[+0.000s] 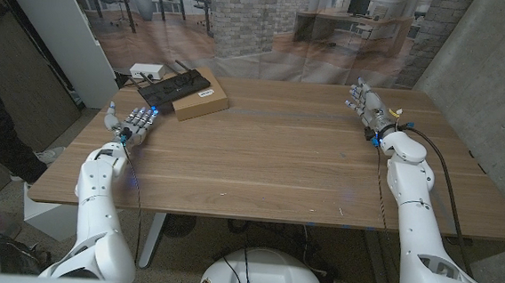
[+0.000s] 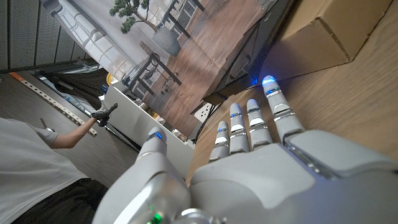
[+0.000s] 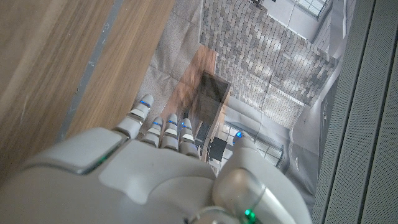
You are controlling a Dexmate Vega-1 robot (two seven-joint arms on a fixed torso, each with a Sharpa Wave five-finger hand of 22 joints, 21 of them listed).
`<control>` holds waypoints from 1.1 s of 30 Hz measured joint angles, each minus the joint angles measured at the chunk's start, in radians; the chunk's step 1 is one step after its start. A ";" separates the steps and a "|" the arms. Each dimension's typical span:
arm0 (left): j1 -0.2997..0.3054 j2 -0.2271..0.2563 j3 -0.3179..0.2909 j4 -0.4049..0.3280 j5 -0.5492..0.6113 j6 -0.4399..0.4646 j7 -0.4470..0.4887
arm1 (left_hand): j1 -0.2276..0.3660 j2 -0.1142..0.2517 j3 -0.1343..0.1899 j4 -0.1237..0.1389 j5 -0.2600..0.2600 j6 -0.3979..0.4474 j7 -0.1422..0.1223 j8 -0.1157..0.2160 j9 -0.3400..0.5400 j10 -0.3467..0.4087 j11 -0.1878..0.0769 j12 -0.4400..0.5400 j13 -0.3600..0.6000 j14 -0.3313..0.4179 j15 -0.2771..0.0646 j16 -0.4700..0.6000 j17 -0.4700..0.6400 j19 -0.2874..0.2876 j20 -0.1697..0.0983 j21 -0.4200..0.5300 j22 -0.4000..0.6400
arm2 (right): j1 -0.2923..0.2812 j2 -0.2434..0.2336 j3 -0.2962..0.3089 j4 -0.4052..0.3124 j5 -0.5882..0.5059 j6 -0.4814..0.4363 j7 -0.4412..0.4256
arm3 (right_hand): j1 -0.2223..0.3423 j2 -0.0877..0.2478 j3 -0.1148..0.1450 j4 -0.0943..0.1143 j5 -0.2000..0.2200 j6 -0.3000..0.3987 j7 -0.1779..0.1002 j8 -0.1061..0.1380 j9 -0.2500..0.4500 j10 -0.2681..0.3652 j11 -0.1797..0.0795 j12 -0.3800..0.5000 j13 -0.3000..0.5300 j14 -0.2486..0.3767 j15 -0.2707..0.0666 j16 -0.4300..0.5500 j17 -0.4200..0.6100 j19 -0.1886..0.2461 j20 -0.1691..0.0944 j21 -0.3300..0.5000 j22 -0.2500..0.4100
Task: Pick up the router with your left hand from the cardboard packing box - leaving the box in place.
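**Router untouched, left hand waiting short of the box**

The main risk is judged to be the cardboard packing box [image 1: 202,101] being dragged or lifted along with the router [image 1: 175,89]. The box looks light and shallow, and the router lies across its top, so a grasp taken low or pulled sideways could shift both together. A second risk is seen in the router's flat, thin form: little edge is offered to the fingers, and a slip back onto the box is possible if it is pinched only at a corner.

The router is seen as a flat black slab, lying on the box and overhanging it on the side toward a white device [image 1: 148,70] just beyond.

The left hand [image 1: 134,121] is held near the box on the robot's side of it, released, fingers apart and holding nothing. The right hand [image 1: 363,102] is kept well apart from the box across the wooden table [image 1: 278,161], likewise released and empty.
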State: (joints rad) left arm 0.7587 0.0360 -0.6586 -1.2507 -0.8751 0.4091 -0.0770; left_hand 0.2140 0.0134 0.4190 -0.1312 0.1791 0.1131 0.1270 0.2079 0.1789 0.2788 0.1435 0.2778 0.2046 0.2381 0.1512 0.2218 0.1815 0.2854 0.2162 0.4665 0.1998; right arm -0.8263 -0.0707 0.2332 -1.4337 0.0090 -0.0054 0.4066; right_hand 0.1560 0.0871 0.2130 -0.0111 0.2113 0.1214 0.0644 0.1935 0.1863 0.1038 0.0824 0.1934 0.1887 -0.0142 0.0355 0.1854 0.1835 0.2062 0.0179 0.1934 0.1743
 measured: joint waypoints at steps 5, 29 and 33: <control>-0.026 0.009 0.003 0.035 0.007 -0.004 -0.001 | 0.000 0.000 0.000 0.000 0.000 0.004 0.002 0.000 0.000 0.005 0.005 0.000 0.000 0.005 -0.005 0.000 0.000 0.009 0.002 0.000 0.000 | 0.000 -0.001 0.000 -0.001 0.000 0.000 0.000 | 0.000 0.000 0.000 0.000 0.000 0.000 0.000 0.000 0.000 0.000 0.000 0.000 0.000 0.000 0.000 0.000 0.000 0.000 0.000 0.000 0.000; -0.125 0.050 0.032 0.160 0.083 -0.020 -0.012 | 0.007 -0.018 -0.008 -0.008 0.000 0.014 0.003 0.000 0.000 0.013 -0.002 -0.005 0.000 0.011 -0.010 -0.004 0.000 0.018 0.004 0.000 -0.005 | -0.009 -0.010 0.013 -0.014 0.004 0.002 0.008 | -0.011 -0.011 0.000 0.000 0.000 0.011 0.000 0.000 0.000 0.005 0.005 0.000 0.000 0.006 0.005 0.000 0.000 0.004 0.004 0.000 0.000; -0.132 0.051 0.036 0.167 0.091 -0.007 0.000 | -0.002 -0.037 -0.012 -0.011 0.000 0.022 0.003 0.000 0.000 0.028 0.014 -0.005 0.000 0.033 0.001 -0.004 0.000 0.030 0.002 0.000 -0.005 | -0.014 -0.011 0.016 -0.021 0.005 0.005 0.009 | -0.011 -0.011 -0.003 0.003 0.000 0.011 0.000 0.000 0.000 0.005 0.005 0.000 0.000 0.006 0.005 0.000 0.000 0.004 0.004 0.000 0.000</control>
State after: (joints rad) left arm 0.6263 0.0870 -0.6230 -1.0839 -0.7840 0.4021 -0.0768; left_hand 0.2119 -0.0232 0.4074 -0.1422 0.1792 0.1349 0.1303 0.2079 0.1788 0.3071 0.1575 0.2730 0.2047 0.2706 0.1522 0.2181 0.1816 0.3157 0.2181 0.4664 0.1945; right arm -0.8402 -0.0813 0.2492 -1.4548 0.0144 -0.0004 0.4153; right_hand 0.1453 0.0763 0.2098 -0.0078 0.2112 0.1325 0.0643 0.1935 0.1863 0.1091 0.0877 0.1934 0.1884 -0.0086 0.0410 0.1854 0.1835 0.2099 0.0216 0.1934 0.1743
